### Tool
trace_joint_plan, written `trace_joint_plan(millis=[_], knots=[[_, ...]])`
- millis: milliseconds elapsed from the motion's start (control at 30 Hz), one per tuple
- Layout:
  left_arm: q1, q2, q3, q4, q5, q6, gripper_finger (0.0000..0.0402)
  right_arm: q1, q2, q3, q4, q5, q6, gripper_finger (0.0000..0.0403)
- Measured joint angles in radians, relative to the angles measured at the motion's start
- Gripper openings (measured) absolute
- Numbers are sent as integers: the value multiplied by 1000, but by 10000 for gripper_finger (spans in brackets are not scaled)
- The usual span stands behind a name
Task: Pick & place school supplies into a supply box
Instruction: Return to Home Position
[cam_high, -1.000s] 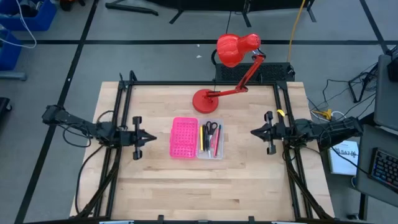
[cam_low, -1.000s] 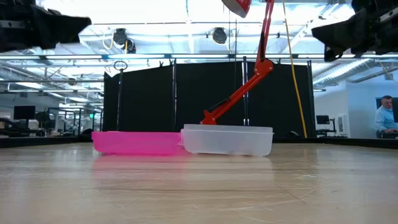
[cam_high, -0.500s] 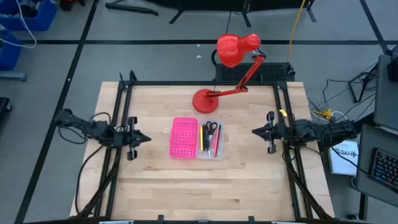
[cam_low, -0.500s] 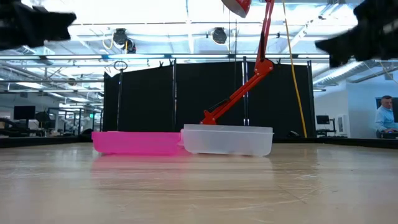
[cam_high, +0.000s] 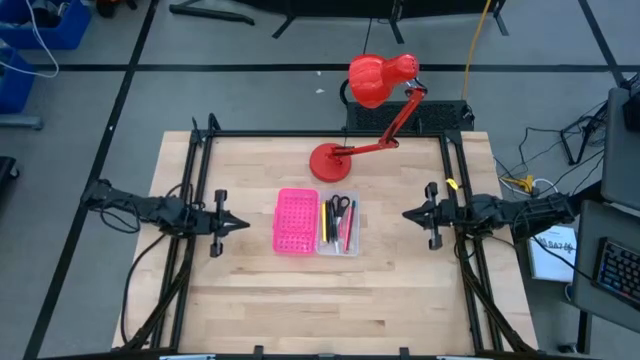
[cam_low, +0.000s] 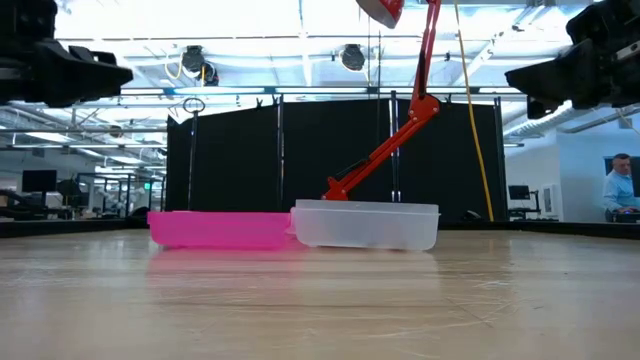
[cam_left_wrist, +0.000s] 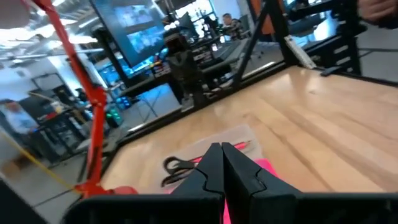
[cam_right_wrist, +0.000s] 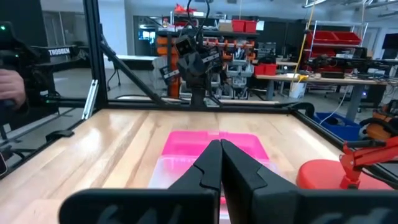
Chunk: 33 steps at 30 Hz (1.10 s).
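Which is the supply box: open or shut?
Open: the pink lid lies flat beside the clear tray, pens and scissors showing inside.

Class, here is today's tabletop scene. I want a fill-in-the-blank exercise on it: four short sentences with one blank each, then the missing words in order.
1. The lid half of the supply box is bright ____.
2. The scissors lie in the box's clear ____.
3. The desk lamp standing behind the box is ____.
4. The left gripper and the right gripper hover on either side of the box, both with fingers ____.

Missing words: pink; tray; red; shut.
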Motion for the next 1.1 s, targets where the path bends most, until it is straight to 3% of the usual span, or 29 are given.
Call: trace_joint_plan(millis=[200, 433, 600, 833, 1100], knots=[[24, 6, 0, -7, 65, -21, 1, 0, 0, -1, -7, 0, 4, 0], [43, 6, 0, -13, 66, -58, 0, 0, 0, -2, -8, 5, 20, 0], [57, 6, 0, -14, 63, -82, 14, 0, 0, -3, -1, 86, 27, 0], [62, 6, -2, 5, 62, -100, 39, 0, 0, -3, 41, 84, 27, 0], [62, 6, -3, 36, 61, -96, 41, 0, 1, -4, 37, 83, 27, 0]])
